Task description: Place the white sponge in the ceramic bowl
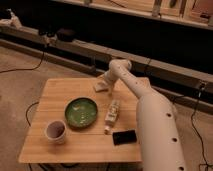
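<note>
Step in hand: approach and grasp at the white sponge (100,87); it lies on the far part of the wooden table (60,95), beyond the ceramic bowl (81,111) and well outside it; the gripper (107,83) sits at the sponge's edge, low over the tabletop; whether it is spread, closed or holding cannot be told. Judged next: secure the sponge, lift it clear, carry it across to the bowl, keeping off the white bottle (112,112) just beside the bowl. Contact between gripper and sponge is masked by the wrist; the arm's base is cut off at the lower edge; the bottle's label is illegible.
</note>
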`<state>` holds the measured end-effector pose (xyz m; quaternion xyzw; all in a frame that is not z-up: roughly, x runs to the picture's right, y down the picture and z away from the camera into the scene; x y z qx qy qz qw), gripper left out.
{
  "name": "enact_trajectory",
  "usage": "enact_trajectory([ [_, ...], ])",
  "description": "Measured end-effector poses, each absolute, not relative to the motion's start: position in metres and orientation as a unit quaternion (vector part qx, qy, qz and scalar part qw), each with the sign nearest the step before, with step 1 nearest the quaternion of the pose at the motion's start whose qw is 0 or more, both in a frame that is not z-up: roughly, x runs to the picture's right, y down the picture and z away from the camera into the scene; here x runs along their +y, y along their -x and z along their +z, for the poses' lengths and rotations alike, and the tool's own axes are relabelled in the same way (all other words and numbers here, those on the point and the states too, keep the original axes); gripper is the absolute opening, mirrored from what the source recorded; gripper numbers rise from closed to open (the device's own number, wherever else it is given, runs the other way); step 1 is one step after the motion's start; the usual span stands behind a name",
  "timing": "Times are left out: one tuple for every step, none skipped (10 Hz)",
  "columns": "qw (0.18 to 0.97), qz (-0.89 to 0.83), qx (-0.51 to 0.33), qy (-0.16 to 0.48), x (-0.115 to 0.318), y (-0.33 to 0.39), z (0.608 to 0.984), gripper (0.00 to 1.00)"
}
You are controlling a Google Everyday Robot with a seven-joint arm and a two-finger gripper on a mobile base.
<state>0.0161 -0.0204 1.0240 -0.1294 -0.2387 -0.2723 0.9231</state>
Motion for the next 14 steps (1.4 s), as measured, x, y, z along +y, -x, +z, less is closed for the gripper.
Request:
enact_trajectory([
  [0.923,-0.27,-0.239,0.132,-0.02,-0.018,1.025,0.46],
  [0.923,-0.271,-0.239,0.134,-0.019,-0.02,1.026,0.38],
  [0.922,-0.272,-0.238,0.137,-0.019,-0.021,1.027,0.31],
  [0.922,-0.273,-0.238,0.14,-0.018,-0.024,1.028,0.3],
  [0.921,-0.275,-0.238,0.143,-0.017,-0.025,1.029,0.3],
  [0.92,-0.281,-0.233,0.142,-0.018,-0.027,1.032,0.28],
  [0.919,-0.284,-0.234,0.144,-0.019,-0.027,1.03,0.19],
  [0.917,-0.287,-0.235,0.146,-0.02,-0.025,1.027,0.11],
  [0.916,-0.289,-0.236,0.149,-0.022,-0.025,1.023,0.03],
  [0.914,-0.292,-0.238,0.15,-0.026,-0.023,1.015,0.0],
  [0.913,-0.292,-0.244,0.15,-0.031,-0.018,1.002,0.0],
  [0.909,-0.294,-0.253,0.149,-0.034,-0.01,0.989,0.0],
  [0.904,-0.298,-0.268,0.146,-0.039,0.003,0.972,0.0],
  [0.897,-0.307,-0.286,0.142,-0.042,0.018,0.953,0.0],
])
